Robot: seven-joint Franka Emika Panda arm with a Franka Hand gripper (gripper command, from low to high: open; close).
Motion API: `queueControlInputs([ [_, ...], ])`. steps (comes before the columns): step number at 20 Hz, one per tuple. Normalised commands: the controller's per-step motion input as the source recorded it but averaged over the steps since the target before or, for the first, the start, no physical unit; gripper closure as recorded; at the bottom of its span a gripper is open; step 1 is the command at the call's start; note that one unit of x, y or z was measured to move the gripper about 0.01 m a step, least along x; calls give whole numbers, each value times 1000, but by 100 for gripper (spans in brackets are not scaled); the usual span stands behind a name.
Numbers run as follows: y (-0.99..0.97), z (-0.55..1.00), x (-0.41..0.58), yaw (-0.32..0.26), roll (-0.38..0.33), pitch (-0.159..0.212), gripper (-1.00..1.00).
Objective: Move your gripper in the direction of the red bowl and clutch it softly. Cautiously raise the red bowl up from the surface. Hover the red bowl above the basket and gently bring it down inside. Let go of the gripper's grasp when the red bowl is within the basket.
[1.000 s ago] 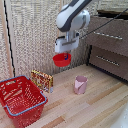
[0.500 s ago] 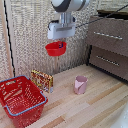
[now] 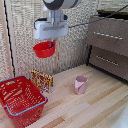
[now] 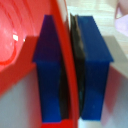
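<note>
My gripper [image 3: 52, 43] is shut on the rim of the red bowl [image 3: 43, 49] and holds it high in the air, well above the wooden floor. The bowl hangs above and toward the exterior view's right of the red basket [image 3: 20, 99], which stands at the lower left, roughly over the yellow-red box. In the wrist view the two blue fingertips [image 4: 49, 65] pinch the bowl's red rim [image 4: 64, 55] between them, and the bowl's glossy inside [image 4: 17, 40] fills one side.
A flat yellow-red box [image 3: 42, 79] leans beside the basket. A pink cup [image 3: 80, 84] stands on the wooden floor [image 3: 90, 107]. A dark drawer cabinet [image 3: 109, 42] stands at the exterior view's right. A woven screen [image 3: 20, 35] is behind.
The arm has carried the red bowl upward and toward the exterior view's left, nearer the basket. The grip on the rim is unchanged.
</note>
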Motion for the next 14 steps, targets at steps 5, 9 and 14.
queueControlInputs([
  [5, 837, -224, 43, -143, 0, 14, 100],
  [9, 866, -346, 31, -131, 0, 5, 100],
  [14, 894, -581, 79, -106, -24, 0, 100],
])
